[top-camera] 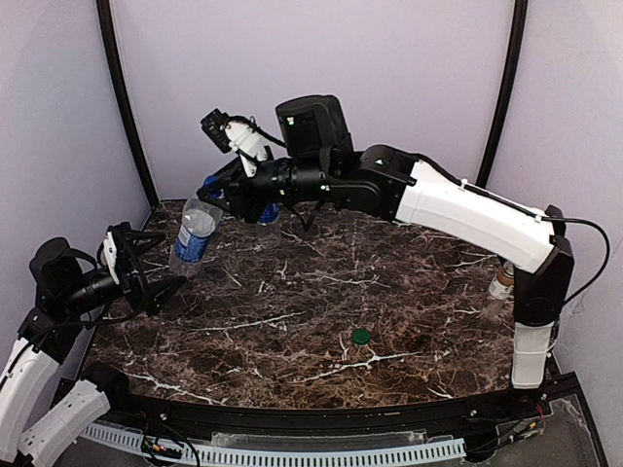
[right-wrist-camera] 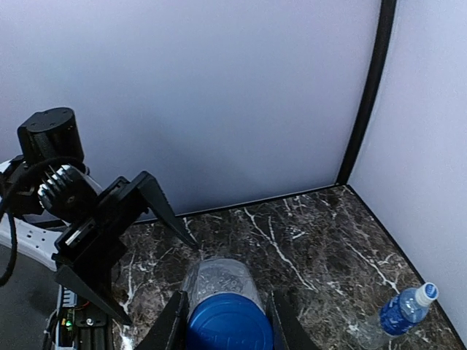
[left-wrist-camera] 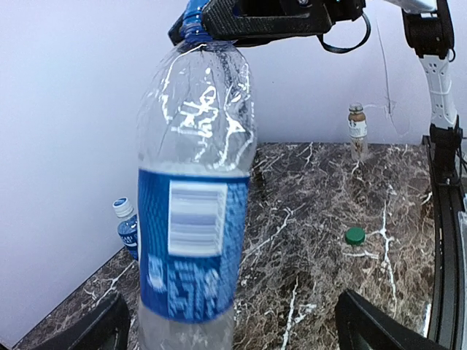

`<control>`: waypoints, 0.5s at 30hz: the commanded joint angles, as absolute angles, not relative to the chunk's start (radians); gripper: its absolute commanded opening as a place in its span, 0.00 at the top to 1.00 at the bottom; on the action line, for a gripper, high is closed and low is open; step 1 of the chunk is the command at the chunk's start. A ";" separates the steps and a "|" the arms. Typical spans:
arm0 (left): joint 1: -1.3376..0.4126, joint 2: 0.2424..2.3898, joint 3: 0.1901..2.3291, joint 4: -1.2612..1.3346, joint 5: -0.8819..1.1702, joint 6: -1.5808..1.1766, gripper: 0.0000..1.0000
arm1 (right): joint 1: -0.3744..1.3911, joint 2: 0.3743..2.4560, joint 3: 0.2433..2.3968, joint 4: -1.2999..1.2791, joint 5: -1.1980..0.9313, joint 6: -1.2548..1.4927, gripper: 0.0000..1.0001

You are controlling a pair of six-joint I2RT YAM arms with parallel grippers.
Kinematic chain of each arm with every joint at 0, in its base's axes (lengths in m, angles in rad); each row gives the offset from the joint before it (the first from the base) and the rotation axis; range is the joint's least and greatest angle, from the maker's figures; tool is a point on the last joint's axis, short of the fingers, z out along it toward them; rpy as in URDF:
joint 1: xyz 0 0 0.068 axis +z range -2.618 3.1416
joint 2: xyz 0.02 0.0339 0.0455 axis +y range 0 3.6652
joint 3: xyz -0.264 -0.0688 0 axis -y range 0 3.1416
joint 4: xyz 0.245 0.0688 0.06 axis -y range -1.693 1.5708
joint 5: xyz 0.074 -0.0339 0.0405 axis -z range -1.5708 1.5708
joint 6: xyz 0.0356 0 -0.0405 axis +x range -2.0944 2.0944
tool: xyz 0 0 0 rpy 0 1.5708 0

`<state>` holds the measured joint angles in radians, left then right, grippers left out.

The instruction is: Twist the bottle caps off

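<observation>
Blue cap (right-wrist-camera: 230, 324) of clear bottle (top-camera: 195, 233) | right gripper (top-camera: 216, 188) pinched on it | left gripper (top-camera: 156, 263) spread wide, empty, beside bottle

readable text: none | clear plastic bottle with blue label (left-wrist-camera: 193, 248): white barcode panel, print blurred | brown bottle with white label (left-wrist-camera: 357, 130): too small to read

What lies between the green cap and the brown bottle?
Nothing: the marble table is bare between green cap and brown bottle, as the left wrist view shows.

dark white-veined marble table (top-camera: 292, 292), pale lilac walls (top-camera: 311, 78) behind, black poles (top-camera: 122, 97) in corners
</observation>
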<state>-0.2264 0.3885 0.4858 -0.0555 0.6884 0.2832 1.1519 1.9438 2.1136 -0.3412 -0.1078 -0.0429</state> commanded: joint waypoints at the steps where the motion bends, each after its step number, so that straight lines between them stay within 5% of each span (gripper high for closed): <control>1: -0.226 0.429 0.512 -0.269 0.702 0.440 0.01 | 1.201 2.000 2.231 -0.394 -0.216 0.017 1.00; 8: -0.227 0.469 0.510 -0.184 0.693 0.384 0.05 | 1.208 2.007 2.186 -0.369 -0.280 0.089 1.00; 15: -0.234 0.507 0.533 -0.181 0.807 0.355 0.31 | 1.207 2.013 2.153 -0.305 -0.311 0.119 1.00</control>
